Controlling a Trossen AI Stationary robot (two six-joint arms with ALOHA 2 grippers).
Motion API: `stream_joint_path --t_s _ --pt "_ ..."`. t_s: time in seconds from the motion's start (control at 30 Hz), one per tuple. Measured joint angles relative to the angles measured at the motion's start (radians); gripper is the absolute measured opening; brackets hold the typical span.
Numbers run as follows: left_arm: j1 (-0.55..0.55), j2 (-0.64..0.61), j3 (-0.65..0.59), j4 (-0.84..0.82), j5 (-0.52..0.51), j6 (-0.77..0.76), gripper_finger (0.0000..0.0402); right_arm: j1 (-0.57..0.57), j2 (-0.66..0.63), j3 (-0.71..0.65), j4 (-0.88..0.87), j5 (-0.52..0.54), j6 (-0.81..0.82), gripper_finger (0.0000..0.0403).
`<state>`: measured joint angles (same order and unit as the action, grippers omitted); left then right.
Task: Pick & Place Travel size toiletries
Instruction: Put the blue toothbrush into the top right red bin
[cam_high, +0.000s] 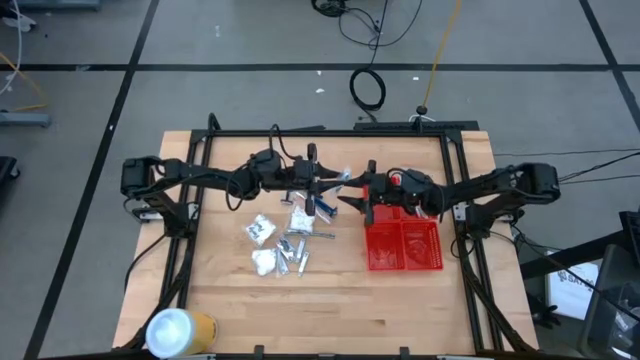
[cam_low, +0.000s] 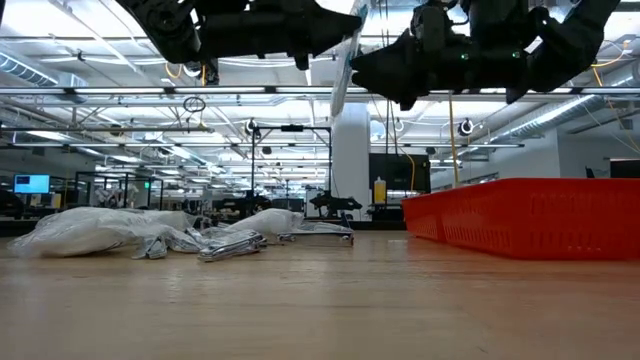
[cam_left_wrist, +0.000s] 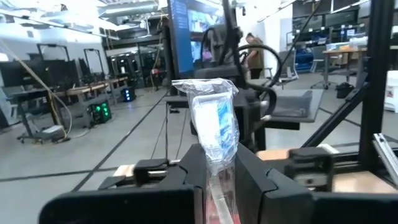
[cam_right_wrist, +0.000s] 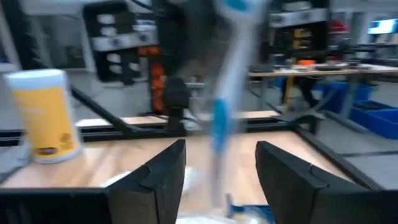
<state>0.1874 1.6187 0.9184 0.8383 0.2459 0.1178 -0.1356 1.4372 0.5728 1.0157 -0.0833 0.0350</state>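
My left gripper (cam_high: 325, 192) hangs high over the table's middle, shut on a clear-wrapped blue-and-white toiletry (cam_left_wrist: 214, 121). My right gripper (cam_high: 352, 200) faces it from the right, open. In the right wrist view the blurred blue-and-white toiletry (cam_right_wrist: 221, 106) shows in the gap between that gripper's fingers; I cannot tell whether they touch it. More travel size toiletries lie on the wood below: white packets (cam_high: 262, 230) and silver tubes (cam_high: 295, 252). The red basket (cam_high: 440, 245) stands to their right. My left gripper pinches the wrapped toiletry between its two fingers at the lower part of the wrapper (cam_left_wrist: 217, 171). The fingers reach roughly level toward the table's right. The toiletry sticks out past the fingertips and shows in the low view as a thin slanting strip (cam_low: 345, 60), lifted clear of the table.
A white-lidded yellow tub (cam_high: 180, 330) stands at the near left corner. A dark frame (cam_high: 330, 132) runs round the table's far and side edges. Bare wood lies along the near edge in front of the basket and the pile.
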Motion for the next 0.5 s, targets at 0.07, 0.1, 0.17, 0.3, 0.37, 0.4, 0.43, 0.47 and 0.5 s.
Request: stream_joint_path --t_s 0.07,0.1,0.17,0.3,0.37,0.4,0.43,0.47,0.5 --pt "0.000 -0.001 0.000 0.003 -0.001 -0.008 0.0039 0.000 0.019 0.000 0.046 -0.030 0.014 0.0185" --pt "0.000 -0.001 0.000 0.004 -0.001 -0.008 0.0040 0.003 0.029 0.000 0.073 -0.032 0.023 0.0185" --pt "0.000 -0.001 0.000 0.001 0.000 -0.008 0.0040 0.007 0.050 0.001 0.108 -0.024 0.035 0.0184" --pt "0.000 -0.001 0.000 0.001 0.000 -0.008 0.0035 0.007 0.077 0.017 0.127 -0.022 0.034 0.0176" --pt "0.000 -0.001 0.000 -0.004 0.000 -0.009 0.0035 0.007 0.083 0.028 0.121 -0.021 0.033 0.0169" --pt "0.000 -0.001 0.000 -0.006 0.000 -0.010 0.0038 0.007 0.084 0.027 0.117 -0.021 0.033 0.0165" --pt "0.000 -0.001 0.000 -0.007 -0.001 -0.012 0.0040 0.007 0.084 0.027 0.117 -0.020 0.032 0.0160" --pt "0.000 -0.001 0.000 -0.010 -0.001 -0.015 0.0042 0.007 0.083 0.027 0.117 -0.020 0.032 0.0154" --pt "0.000 -0.001 0.000 -0.012 0.000 -0.016 0.0042 0.007 0.083 0.027 0.118 -0.020 0.031 0.0147"
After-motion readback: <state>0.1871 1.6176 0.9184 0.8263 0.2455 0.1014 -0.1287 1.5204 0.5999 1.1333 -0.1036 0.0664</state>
